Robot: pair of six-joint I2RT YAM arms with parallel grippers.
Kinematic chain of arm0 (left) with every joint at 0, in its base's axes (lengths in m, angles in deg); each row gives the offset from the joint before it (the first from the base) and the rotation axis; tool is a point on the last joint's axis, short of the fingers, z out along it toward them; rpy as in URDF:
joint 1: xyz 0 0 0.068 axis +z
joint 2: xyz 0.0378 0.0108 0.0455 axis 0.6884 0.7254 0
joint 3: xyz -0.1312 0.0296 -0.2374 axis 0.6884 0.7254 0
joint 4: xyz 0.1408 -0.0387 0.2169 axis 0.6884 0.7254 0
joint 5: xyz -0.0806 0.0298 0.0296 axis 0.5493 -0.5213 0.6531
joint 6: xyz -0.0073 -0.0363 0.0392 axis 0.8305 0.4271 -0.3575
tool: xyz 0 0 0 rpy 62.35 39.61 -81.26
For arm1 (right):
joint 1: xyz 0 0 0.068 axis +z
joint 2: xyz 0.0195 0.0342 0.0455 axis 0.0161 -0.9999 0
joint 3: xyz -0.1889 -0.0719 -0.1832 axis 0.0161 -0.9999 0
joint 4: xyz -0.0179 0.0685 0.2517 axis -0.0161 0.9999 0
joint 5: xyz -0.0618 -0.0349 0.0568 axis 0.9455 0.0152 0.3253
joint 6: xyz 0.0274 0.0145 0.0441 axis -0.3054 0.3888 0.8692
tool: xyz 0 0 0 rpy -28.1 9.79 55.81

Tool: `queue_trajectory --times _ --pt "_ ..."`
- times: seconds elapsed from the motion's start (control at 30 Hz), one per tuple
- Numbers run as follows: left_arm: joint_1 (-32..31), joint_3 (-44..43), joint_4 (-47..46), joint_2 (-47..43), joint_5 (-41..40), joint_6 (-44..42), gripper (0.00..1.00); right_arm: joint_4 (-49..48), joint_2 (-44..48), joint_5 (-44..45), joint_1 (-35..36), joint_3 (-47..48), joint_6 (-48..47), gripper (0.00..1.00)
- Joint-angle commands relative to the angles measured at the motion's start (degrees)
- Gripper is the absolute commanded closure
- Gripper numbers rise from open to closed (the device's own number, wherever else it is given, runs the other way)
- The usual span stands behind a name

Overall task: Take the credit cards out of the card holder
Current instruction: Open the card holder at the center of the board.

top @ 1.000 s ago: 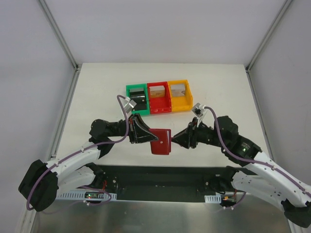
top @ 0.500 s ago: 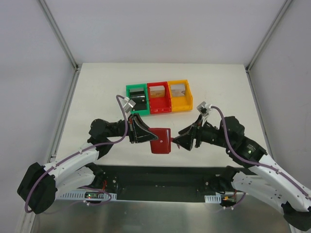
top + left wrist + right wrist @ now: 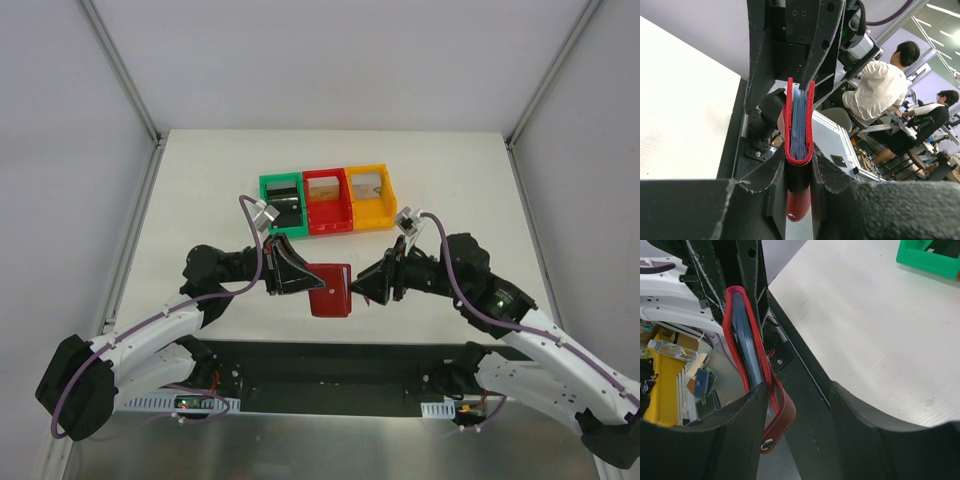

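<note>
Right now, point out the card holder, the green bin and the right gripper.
card holder (image 3: 332, 290), top external view, middle of its red outer face.
green bin (image 3: 281, 178), top external view, its far rim.
right gripper (image 3: 360, 284), top external view, midway between its fingertips.

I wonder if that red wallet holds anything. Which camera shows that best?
Left wrist view: it faces the open edge of the card holder, bluish layers showing between red covers. The right wrist view shows this slantwise; the top view only its red outside.
</note>
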Motion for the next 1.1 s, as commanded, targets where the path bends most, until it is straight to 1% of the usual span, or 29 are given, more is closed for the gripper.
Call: queue_trajectory --times 0.0,0.13,0.33,0.5,0.53,0.63,0.67,0.73,0.77,0.8,0.83,0.87,0.93,0.97,1.03,1.07 --pt "0.67 -2.01 -5.24 -0.47 -0.5 1.32 1.0 -5.85 -0.61 -2.85 -0.17 0.91 1.54 0.46" --pt "0.67 -1.83 -7.61 0.76 -0.24 2.55 1.0 -7.0 -1.4 -3.29 -0.17 1.0 2.06 0.47" --pt "0.67 -1.57 -11.92 2.51 -0.15 5.19 1.0 -8.4 -3.42 -4.52 -0.17 1.35 2.76 0.52" --pt "0.59 -1.3 -13.51 4.01 0.2 5.89 1.0 -11.48 -3.77 -6.98 -0.17 0.38 4.26 0.66" --pt "0.59 -1.3 -13.68 4.27 0.2 5.89 1.0 -13.31 -3.77 -7.42 -0.17 0.21 4.7 0.7" --pt "0.59 -1.48 -13.68 4.89 0.2 5.72 1.0 -13.77 -3.6 -8.65 -0.09 0.29 4.88 0.83" --pt "0.59 -1.57 -13.68 5.06 0.28 5.63 0.94 -13.77 -3.51 -8.92 -0.09 0.29 5.05 0.87" --pt "0.59 -2.0 -13.16 5.59 0.55 5.54 0.76 -13.77 -3.16 -8.74 -0.17 0.47 5.14 0.99" --pt "0.67 -2.27 -12.55 5.51 0.72 5.46 0.69 -13.25 -2.72 -8.39 -0.17 0.56 5.23 1.0" --pt "0.67 -2.44 -11.5 5.42 0.81 5.19 0.66 -12.11 -2.46 -7.87 -0.17 0.99 4.71 1.0" --pt "0.67 -2.45 -10.44 5.24 0.81 4.84 0.61 -9.58 -2.28 -7.25 -0.17 1.95 3.92 0.99" --pt "0.67 -2.36 -9.3 4.72 0.47 4.4 0.59 -6.77 -2.28 -6.47 -0.17 3.01 3.13 1.0" --pt "0.67 -1.57 -7.36 3.67 -0.41 3.26 0.49 0.43 -2.8 -3.66 -0.09 6.08 0.41 1.0" --pt "0.67 -1.13 -6.57 3.14 -1.2 2.91 0.48 3.77 -3.33 -2.43 -0.09 7.57 -0.91 1.0" --pt "0.67 -0.16 -6.21 2.52 -2.43 2.82 0.39 8.19 -3.94 -1.01 -0.17 9.69 -2.32 0.99" --pt "0.67 0.27 -6.82 2.43 -2.79 3.17 0.39 9.6 -4.47 -0.75 -0.09 10.22 -2.5 1.0"
